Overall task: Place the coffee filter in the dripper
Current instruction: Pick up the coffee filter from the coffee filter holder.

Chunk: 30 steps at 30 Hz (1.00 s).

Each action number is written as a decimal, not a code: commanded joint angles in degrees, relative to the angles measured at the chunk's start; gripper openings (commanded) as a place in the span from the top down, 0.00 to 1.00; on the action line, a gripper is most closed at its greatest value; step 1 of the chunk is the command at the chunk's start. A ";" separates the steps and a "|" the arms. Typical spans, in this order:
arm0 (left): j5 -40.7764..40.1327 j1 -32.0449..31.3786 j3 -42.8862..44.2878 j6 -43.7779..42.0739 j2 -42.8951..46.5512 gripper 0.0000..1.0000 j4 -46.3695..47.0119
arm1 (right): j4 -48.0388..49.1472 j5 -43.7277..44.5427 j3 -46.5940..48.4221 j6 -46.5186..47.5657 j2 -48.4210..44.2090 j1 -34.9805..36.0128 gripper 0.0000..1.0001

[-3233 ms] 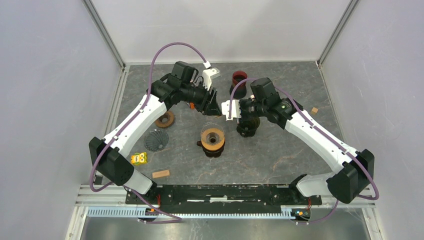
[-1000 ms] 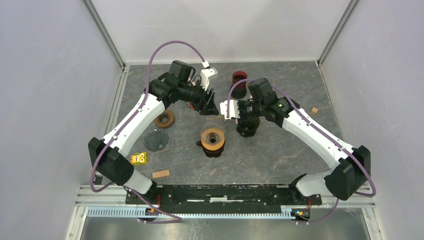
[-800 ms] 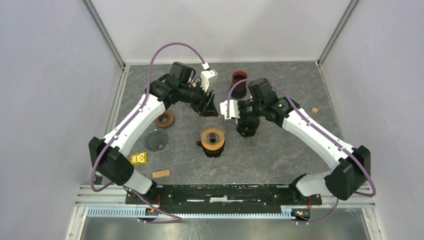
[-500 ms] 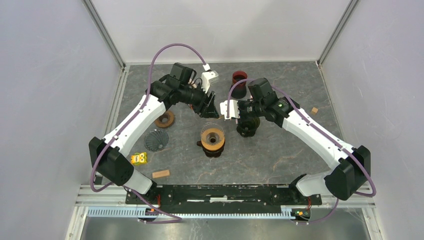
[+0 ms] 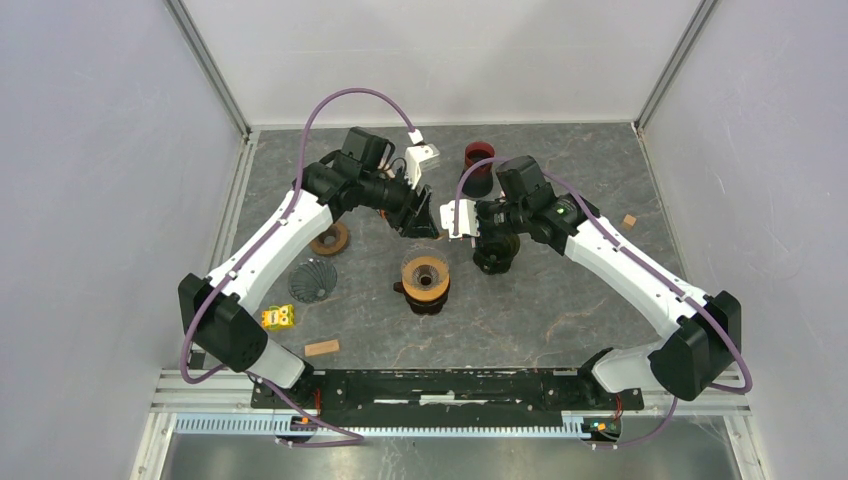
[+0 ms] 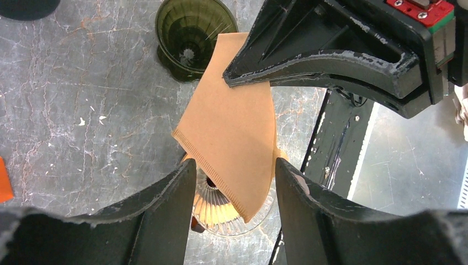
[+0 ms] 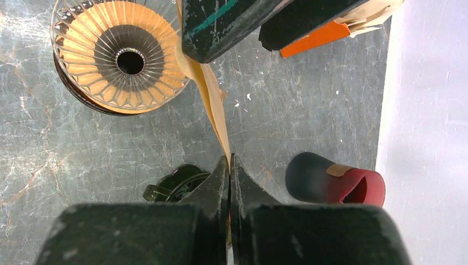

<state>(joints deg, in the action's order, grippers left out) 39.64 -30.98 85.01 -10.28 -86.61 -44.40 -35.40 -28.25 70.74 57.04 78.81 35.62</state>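
Observation:
A brown paper coffee filter (image 6: 232,121) hangs folded flat in the air. My right gripper (image 7: 229,160) is shut on its upper edge, and it shows edge-on in the right wrist view (image 7: 212,99). My left gripper (image 6: 234,165) is open, with its jaws on either side of the filter's lower end and not touching it. The clear dripper with orange ribs (image 5: 425,275) stands on a dark base just below both grippers (image 6: 232,207) (image 7: 118,55). In the top view the left gripper (image 5: 420,215) and right gripper (image 5: 458,218) nearly meet and hide the filter.
A dark green dripper (image 5: 497,250) sits under the right wrist (image 6: 193,33). A red cup (image 5: 478,160) lies at the back (image 7: 336,179). A dark ribbed cone (image 5: 312,280), a brown ring (image 5: 328,238), a yellow item (image 5: 277,317) and a wood block (image 5: 322,348) lie left.
The left gripper has stayed close to the right gripper and the filter. The right arm has stayed almost still, holding the filter.

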 commanded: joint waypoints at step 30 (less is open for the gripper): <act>-1.35 -1.31 -0.10 -5.22 1.05 0.39 0.90 | -1.90 -3.68 3.89 -1.34 0.78 0.24 1.00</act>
<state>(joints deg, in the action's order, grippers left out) 39.05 -31.99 84.99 -11.44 -86.61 -44.40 -36.99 -29.95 72.14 56.40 79.15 35.62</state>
